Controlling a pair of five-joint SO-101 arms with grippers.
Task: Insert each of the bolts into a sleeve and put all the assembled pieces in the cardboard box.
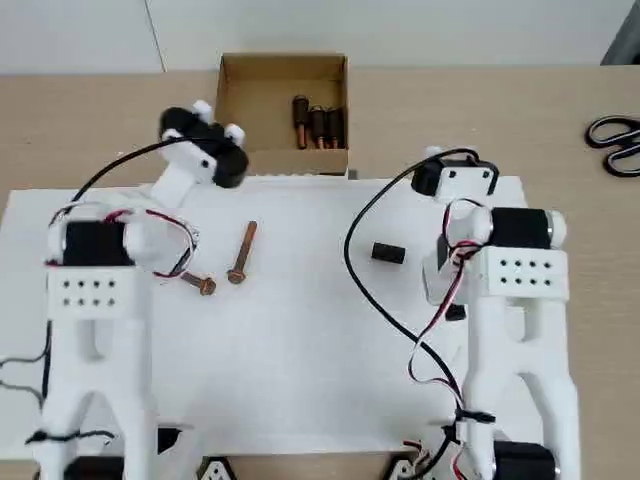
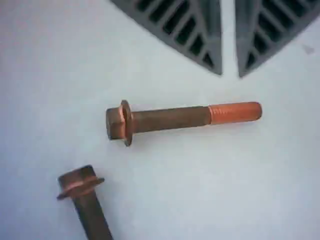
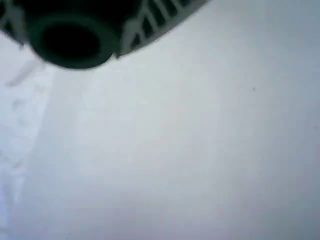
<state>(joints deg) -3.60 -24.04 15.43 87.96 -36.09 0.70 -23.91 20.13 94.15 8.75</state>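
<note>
Two copper bolts lie on the white mat point(image 1: 300, 380): a long one point(image 1: 242, 252) point(image 2: 180, 119) and a second point(image 1: 198, 283) point(image 2: 85, 200) beside it, partly under the left arm. My left gripper point(image 2: 230, 75) hangs above the long bolt's threaded end, its fingers nearly together with nothing between them. My right gripper point(image 3: 75, 20) is shut on a black sleeve point(image 3: 72, 42), whose open bore faces the camera just above the mat. Another black sleeve point(image 1: 388, 253) lies loose mid-mat. The cardboard box point(image 1: 283, 70) at the back holds three assembled pieces point(image 1: 318, 125).
Scissors point(image 1: 615, 145) lie on the wooden table at the far right. A black cable point(image 1: 365, 280) loops across the mat around the left side of the loose sleeve. The mat's front half is bare.
</note>
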